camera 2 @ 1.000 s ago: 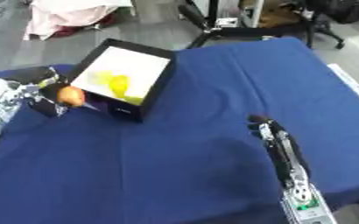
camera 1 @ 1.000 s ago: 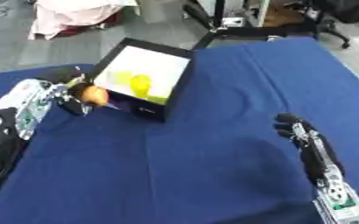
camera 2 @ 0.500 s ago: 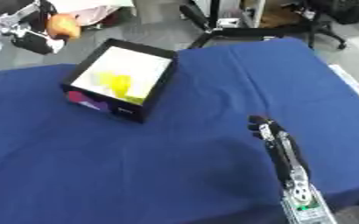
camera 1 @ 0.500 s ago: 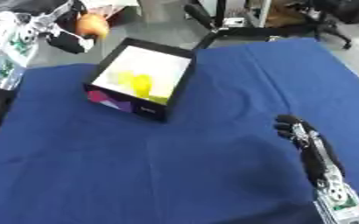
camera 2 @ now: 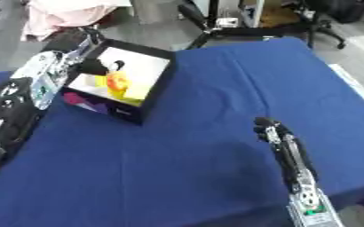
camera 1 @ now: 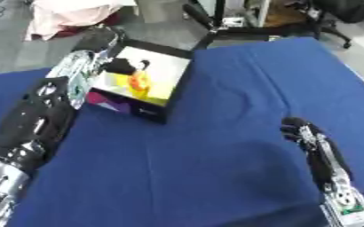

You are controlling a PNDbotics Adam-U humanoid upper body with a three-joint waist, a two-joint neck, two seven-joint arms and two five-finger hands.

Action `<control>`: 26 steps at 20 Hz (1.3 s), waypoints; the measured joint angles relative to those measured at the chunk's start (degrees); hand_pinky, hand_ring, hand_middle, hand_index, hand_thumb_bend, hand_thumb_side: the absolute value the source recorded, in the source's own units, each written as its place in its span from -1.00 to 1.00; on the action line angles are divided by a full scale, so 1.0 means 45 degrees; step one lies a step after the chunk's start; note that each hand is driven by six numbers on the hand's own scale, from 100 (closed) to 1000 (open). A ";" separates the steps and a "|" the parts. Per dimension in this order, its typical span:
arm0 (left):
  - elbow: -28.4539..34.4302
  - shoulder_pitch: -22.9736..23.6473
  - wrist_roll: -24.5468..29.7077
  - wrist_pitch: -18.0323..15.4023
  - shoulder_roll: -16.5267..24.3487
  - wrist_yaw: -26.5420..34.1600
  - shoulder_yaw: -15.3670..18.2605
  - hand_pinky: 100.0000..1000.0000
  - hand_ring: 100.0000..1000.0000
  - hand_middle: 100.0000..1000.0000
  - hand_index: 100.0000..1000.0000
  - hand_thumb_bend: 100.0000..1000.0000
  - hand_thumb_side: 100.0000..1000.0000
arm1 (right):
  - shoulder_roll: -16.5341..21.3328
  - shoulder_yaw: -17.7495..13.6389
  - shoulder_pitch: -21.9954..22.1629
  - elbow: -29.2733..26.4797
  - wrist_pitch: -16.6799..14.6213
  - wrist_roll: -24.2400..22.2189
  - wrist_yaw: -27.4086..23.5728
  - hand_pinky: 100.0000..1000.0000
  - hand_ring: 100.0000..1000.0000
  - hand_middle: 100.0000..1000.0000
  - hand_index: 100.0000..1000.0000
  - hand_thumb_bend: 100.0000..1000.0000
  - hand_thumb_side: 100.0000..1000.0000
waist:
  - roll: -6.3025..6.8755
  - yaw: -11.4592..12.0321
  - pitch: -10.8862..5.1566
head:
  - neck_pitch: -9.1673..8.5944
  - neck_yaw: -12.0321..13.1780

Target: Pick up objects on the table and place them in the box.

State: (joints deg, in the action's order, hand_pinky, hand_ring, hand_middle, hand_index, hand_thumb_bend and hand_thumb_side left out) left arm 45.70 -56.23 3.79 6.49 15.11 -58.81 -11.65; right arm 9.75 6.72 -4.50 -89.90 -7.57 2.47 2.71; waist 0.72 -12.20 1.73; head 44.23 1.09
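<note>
Left hand (camera 2: pixel 100 67) now over box (camera 2: pixel 150 95), round orange object (camera 2: pixel 117 81) inside

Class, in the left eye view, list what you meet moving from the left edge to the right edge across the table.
Left arm → box → bare blue tablecloth → right hand.

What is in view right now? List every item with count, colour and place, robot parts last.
box: one, black outside, pale inside, far left of the table
orange object: one, orange, over the box interior at the left hand's fingers
yellow objects: about three, yellow, inside the box
tablecloth: one, blue, covering the table
cloth heap: one, pink-white, on the floor beyond the table
left hand: one, black, reaching into the box
right hand: one, black, idle at lower right
</note>
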 measured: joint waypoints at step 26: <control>1.5224 -0.1325 -0.6992 -0.3612 0.6040 0.7595 0.3544 0.48 0.27 0.33 0.54 0.89 -0.14 | 0.0245 -0.0314 0.0583 0.0112 0.0025 0.0269 0.0013 0.64 0.55 0.48 0.54 -1.00 0.82 | 0.0007 0.1320 -0.0133 | 0.0000 -0.0318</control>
State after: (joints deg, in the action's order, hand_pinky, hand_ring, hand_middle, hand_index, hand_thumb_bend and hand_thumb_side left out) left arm 114.20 -62.20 -27.68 -9.77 42.29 -24.63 4.29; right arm 10.85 5.31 -1.87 -89.39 -7.46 3.68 2.77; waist 0.75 -6.27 1.13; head 44.23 -0.34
